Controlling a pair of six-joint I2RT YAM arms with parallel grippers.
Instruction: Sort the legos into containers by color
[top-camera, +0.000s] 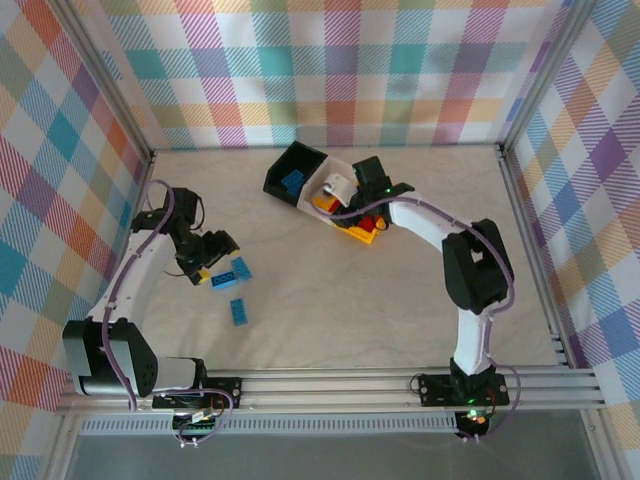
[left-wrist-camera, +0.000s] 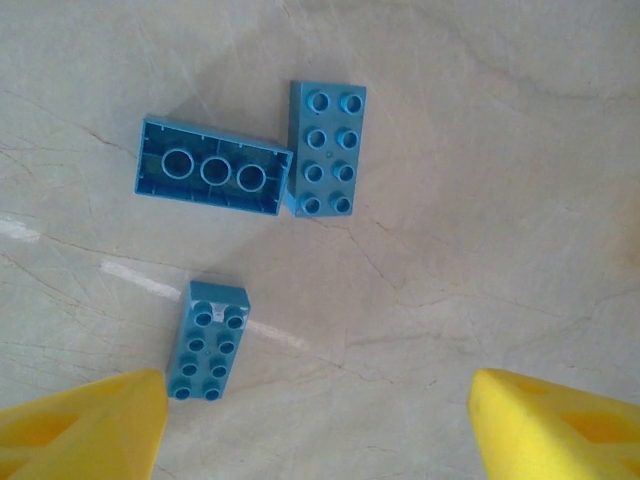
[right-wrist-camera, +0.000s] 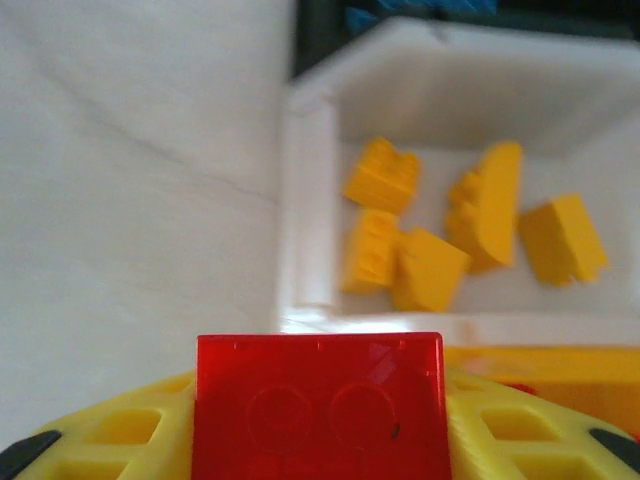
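Three blue legos (left-wrist-camera: 327, 148) lay loose on the table (left-wrist-camera: 500, 200), well left of the white bin (right-wrist-camera: 310, 200), and the left gripper (left-wrist-camera: 320, 430) hung right over them with its jaws spread wide and nothing between them. One lego sat hollow side up (left-wrist-camera: 212, 178), with a studs-up one at its end, touching it or very nearly. A third (left-wrist-camera: 208, 340) lay alone, just beside one yellow finger (left-wrist-camera: 90, 425). That lone piece looked the cleanest pick: centre the jaws across its narrow sides, come straight down, and stay off the other two. Over at the white bin, the right gripper (right-wrist-camera: 320, 440) was clamped about half open on a red lego (right-wrist-camera: 320, 405), poised above the bin's near rim. Yellow legos (right-wrist-camera: 430, 270) already sat inside the white bin, so red didn't belong there. The yellow-orange bin (right-wrist-camera: 540, 362) joined beside it, where red showed from overhead, seemed the right home. The black bin (top-camera: 297, 172) on the white bin's far side held blue ones. The drop wanted a shift fully past the shared wall before letting go, low enough that the lego wouldn't bounce out.
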